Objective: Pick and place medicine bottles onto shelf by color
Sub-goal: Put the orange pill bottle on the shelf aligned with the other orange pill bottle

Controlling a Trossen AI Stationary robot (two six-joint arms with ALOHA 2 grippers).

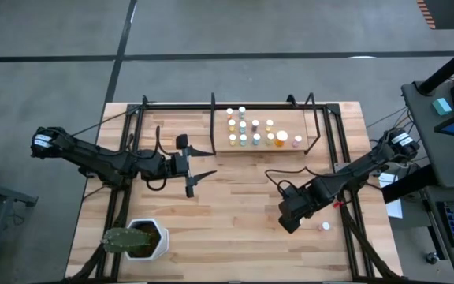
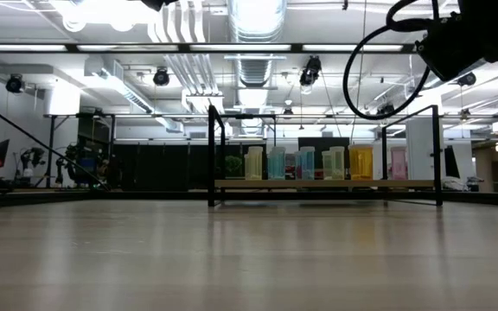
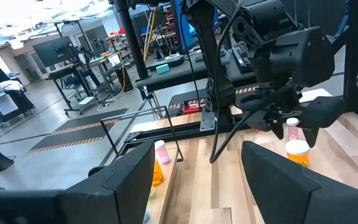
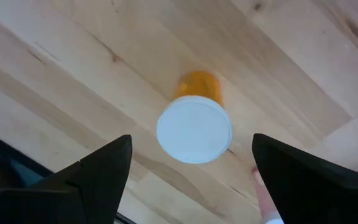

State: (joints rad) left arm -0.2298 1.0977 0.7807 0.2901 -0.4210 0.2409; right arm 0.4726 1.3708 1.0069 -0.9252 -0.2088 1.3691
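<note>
An orange medicine bottle (image 4: 194, 127) with a white cap stands upright on the tabletop. My right gripper (image 4: 191, 139) is open above it, pointing down, one finger on each side of the cap with a gap on both sides. It is at the table's right near part (image 1: 288, 219). A pink bottle (image 1: 325, 226) stands on the table just beside it. The light-wood shelf (image 1: 286, 118) at the far middle carries several bottles (image 1: 251, 130) in rows. My left gripper (image 1: 210, 162) is open and empty, left of the shelf, above the table.
A white hexagonal plant pot (image 1: 142, 239) stands at the near left corner. Black metal frame bars (image 1: 333, 142) run along the table's sides and around the shelf. Bare tabletop (image 1: 235, 213) lies between the two grippers.
</note>
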